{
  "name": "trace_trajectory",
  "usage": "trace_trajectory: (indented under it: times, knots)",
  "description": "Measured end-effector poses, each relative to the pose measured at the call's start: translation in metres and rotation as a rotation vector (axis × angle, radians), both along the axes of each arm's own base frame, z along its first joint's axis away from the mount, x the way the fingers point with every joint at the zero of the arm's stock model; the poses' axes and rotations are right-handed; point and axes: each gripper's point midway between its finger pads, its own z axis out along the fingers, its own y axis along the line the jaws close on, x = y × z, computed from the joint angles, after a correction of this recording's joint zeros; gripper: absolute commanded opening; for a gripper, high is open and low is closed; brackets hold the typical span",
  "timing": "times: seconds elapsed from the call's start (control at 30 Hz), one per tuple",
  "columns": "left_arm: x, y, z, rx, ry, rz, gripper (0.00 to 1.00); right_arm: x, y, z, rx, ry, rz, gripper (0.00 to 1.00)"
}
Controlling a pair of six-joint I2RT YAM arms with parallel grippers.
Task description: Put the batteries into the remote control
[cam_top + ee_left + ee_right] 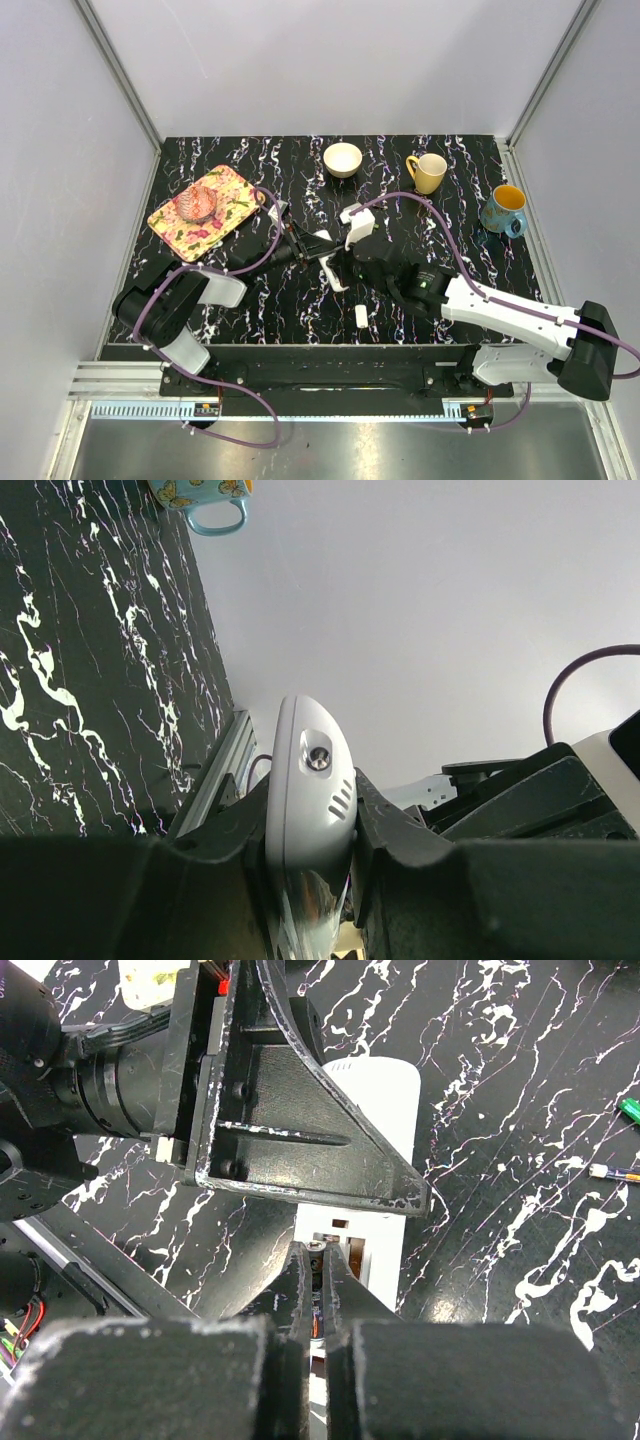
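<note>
Grips the remote control (385, 1110) clamped in the left gripper (310, 820), long axis pointing toward the right gripper (315, 1260). Hovers those fingers, pressed nearly together, directly over the open bay (340, 1228). Leaves a green battery (630, 1110) rightward on the table (500, 1050).

Remote clamped on edge, two batteries loose on the table

The slim white remote (305, 770) is pinched by its broad faces in my left gripper (312, 825). Its narrow end, with a small round hole and a few short slits, faces my wrist cam, and the battery bay looks open from the other side. One green battery (630, 1110) lies flat on the table, well apart from the remote and half cut off by the frame edge.
</note>
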Motion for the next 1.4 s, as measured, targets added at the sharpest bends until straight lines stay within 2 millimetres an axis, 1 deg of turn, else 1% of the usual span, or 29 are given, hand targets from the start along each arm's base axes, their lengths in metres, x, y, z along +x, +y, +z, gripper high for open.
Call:
trace_trajectory:
  times: [0.33, 0.43, 0.53, 0.63, 0.7, 0.83, 0.9, 0.97, 1.0, 1.07, 1.13, 1.2, 1.23, 1.3, 1.33, 1.37, 1.4]
  knots:
    - [-0.003, 0.000, 0.004, 0.005, -0.040, -0.009, 0.00, -0.003, 0.001, 0.000, 0.009, 0.010, -0.008, 0.00]
    - [-0.004, 0.000, 0.004, 0.006, -0.043, -0.013, 0.00, -0.003, 0.000, 0.003, 0.018, 0.008, -0.020, 0.00]
    - [-0.004, 0.000, 0.005, 0.005, -0.047, -0.012, 0.00, -0.004, -0.003, 0.010, 0.034, 0.001, -0.028, 0.00]
    - [-0.006, 0.001, 0.000, 0.015, -0.045, -0.010, 0.00, -0.006, -0.004, 0.025, 0.067, -0.017, -0.031, 0.00]
    - [-0.008, 0.003, -0.004, 0.022, -0.038, -0.011, 0.00, -0.007, -0.008, 0.043, 0.108, -0.041, -0.035, 0.00]
    - [-0.010, 0.003, -0.008, 0.030, -0.032, -0.015, 0.00, -0.009, -0.019, 0.087, 0.202, -0.100, -0.052, 0.00]
    - [-0.011, 0.003, -0.009, 0.031, -0.032, -0.019, 0.00, -0.009, -0.024, 0.101, 0.228, -0.123, -0.067, 0.00]
    - [-0.012, 0.003, -0.009, 0.031, -0.032, -0.022, 0.00, -0.005, -0.030, 0.105, 0.229, -0.139, -0.099, 0.00]
    - [-0.012, 0.003, -0.009, 0.031, -0.033, -0.024, 0.00, -0.001, -0.036, 0.102, 0.211, -0.143, -0.132, 0.00]
    - [-0.014, 0.004, -0.008, 0.031, -0.037, -0.024, 0.00, 0.008, -0.047, 0.090, 0.169, -0.128, -0.182, 0.00]
    - [-0.019, 0.008, -0.004, 0.029, -0.055, -0.023, 0.00, 0.028, -0.067, 0.072, 0.146, -0.089, -0.273, 0.00]
    - [-0.026, 0.012, 0.003, 0.025, -0.095, -0.020, 0.00, 0.055, -0.099, 0.041, 0.129, -0.010, -0.400, 0.00]
    - [-0.030, 0.015, 0.009, 0.019, -0.126, -0.016, 0.00, 0.064, -0.112, 0.026, 0.123, 0.031, -0.454, 0.00]
    - [-0.039, 0.022, 0.025, 0.004, -0.211, 0.001, 0.00, 0.077, -0.136, -0.013, 0.113, 0.141, -0.568, 0.00]
    - [-0.042, 0.026, 0.034, -0.004, -0.254, 0.015, 0.00, 0.080, -0.143, -0.032, 0.110, 0.201, -0.613, 0.00]
    - [-0.045, 0.029, 0.042, -0.004, -0.293, 0.031, 0.00, 0.081, -0.145, -0.049, 0.112, 0.260, -0.647, 0.00]
    - [-0.047, 0.033, 0.050, -0.005, -0.330, 0.048, 0.00, 0.080, -0.145, -0.061, 0.114, 0.303, -0.669, 0.00]
